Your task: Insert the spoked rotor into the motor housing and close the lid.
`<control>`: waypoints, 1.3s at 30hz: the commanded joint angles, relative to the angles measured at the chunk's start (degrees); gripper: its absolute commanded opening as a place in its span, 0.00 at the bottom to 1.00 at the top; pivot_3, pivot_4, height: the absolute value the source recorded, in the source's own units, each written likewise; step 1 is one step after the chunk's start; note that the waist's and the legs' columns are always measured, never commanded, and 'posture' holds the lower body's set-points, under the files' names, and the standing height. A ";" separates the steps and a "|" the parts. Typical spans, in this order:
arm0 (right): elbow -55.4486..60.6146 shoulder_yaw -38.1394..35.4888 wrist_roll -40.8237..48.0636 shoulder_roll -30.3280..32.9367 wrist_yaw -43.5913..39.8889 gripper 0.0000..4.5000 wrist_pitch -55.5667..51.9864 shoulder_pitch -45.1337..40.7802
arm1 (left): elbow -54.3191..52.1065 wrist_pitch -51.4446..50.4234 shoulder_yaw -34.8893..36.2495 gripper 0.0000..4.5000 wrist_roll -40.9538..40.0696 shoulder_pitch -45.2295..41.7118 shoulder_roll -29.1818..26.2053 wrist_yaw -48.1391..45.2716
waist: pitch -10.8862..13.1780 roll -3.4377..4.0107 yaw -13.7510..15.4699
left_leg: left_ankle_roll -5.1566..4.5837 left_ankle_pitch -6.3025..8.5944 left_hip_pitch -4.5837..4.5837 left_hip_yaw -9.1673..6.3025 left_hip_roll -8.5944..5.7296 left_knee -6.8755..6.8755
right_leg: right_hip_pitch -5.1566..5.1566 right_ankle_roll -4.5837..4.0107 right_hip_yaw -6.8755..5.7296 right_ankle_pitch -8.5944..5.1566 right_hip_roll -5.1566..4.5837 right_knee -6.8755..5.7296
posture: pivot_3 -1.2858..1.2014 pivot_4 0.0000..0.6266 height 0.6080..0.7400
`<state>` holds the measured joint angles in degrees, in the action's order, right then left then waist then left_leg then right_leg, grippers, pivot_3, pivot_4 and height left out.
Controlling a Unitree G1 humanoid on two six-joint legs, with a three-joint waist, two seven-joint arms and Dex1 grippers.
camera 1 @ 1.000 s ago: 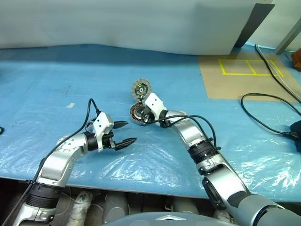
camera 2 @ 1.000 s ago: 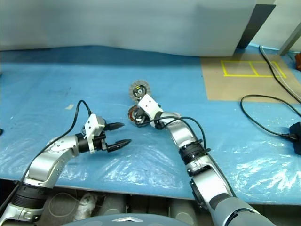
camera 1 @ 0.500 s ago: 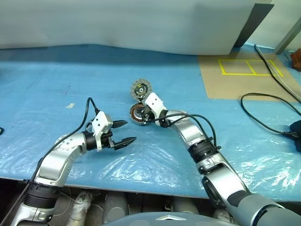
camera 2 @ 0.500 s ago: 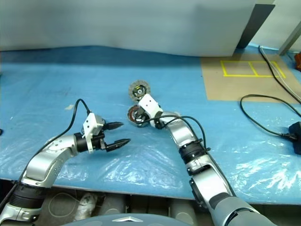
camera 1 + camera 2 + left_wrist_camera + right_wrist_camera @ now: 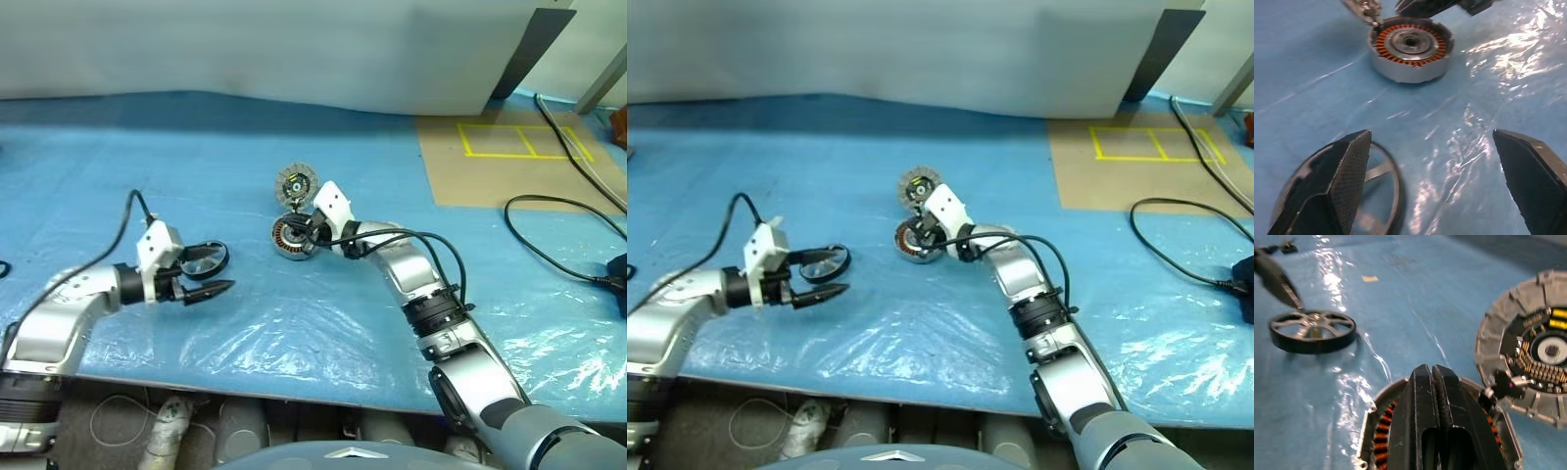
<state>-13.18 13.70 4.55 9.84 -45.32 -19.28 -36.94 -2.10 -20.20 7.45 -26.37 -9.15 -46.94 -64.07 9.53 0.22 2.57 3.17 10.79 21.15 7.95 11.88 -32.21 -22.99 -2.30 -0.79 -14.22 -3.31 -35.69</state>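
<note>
The spoked rotor [image 5: 202, 259] lies flat on the blue table, a dark rim with silvery spokes, also in the right wrist view [image 5: 1312, 330]. My left gripper [image 5: 223, 269] stands open right at it, one finger [image 5: 1349, 171] over the rotor's rim [image 5: 1382, 196], nothing held. To the right sits the motor housing [image 5: 291, 238], its copper windings showing in the left wrist view [image 5: 1410, 46]. The lid [image 5: 294, 183] stands open behind it, inner face [image 5: 1542, 347] showing. My right gripper [image 5: 305, 227] is shut, its tips [image 5: 1430, 374] above the housing.
Crinkled clear plastic [image 5: 323, 323] covers the blue table [image 5: 392, 117] near the front edge. A brown board with yellow tape [image 5: 509, 162] lies at the back right. A black cable [image 5: 558, 235] loops along the right side.
My left arm has swung to the left, still open, and the rotor that the hand covered now shows beside its fingers. The right gripper has lifted slightly over the housing.
</note>
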 commanded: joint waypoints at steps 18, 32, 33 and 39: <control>24.44 -3.17 7.12 16.08 -4.92 0.01 -13.45 12.30 | 30.72 21.49 -12.52 0.93 16.69 -24.84 -1.89 -16.09 | -0.02 -0.06 0.78 | 0.02 0.00 0.01 0.00 -0.03 0.02 | -0.01 0.09 0.02 0.06 -0.01 -0.01 | 0.52 0.24 1.00; 30.87 -4.92 8.84 20.79 -1.95 0.01 -15.41 18.73 | 39.45 28.01 -16.26 0.93 23.11 -27.85 0.25 -18.64 | -0.02 -0.07 1.70 | 0.01 0.00 -0.01 0.01 -0.03 -0.05 | 0.02 -0.02 0.05 -0.01 -0.06 -0.03 | 0.52 0.24 1.00; 30.65 -4.77 8.58 20.89 -1.60 0.01 -15.26 18.75 | 39.48 28.11 -16.32 0.93 23.25 -27.74 0.46 -18.65 | -0.02 -0.07 1.71 | 0.01 0.00 -0.01 0.02 -0.04 -0.06 | 0.02 -0.01 0.06 -0.01 -0.07 -0.02 | 0.52 0.24 1.00; 30.05 -4.17 7.60 21.15 -0.21 0.01 -14.62 19.03 | 40.04 29.79 -17.29 0.93 25.38 -26.58 1.20 -17.26 | -0.02 -0.07 1.72 | 0.02 0.00 -0.01 0.02 -0.03 0.00 | 0.01 0.09 0.05 0.05 -0.04 -0.02 | 0.52 0.24 1.00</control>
<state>15.63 9.69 12.19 30.71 -45.86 -35.00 -18.19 37.63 8.17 -9.51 -1.97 -35.85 -45.56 -82.19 9.51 0.15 4.29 3.19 10.79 21.14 7.97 11.85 -32.20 -22.99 -2.21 -0.74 -14.17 -3.36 -35.70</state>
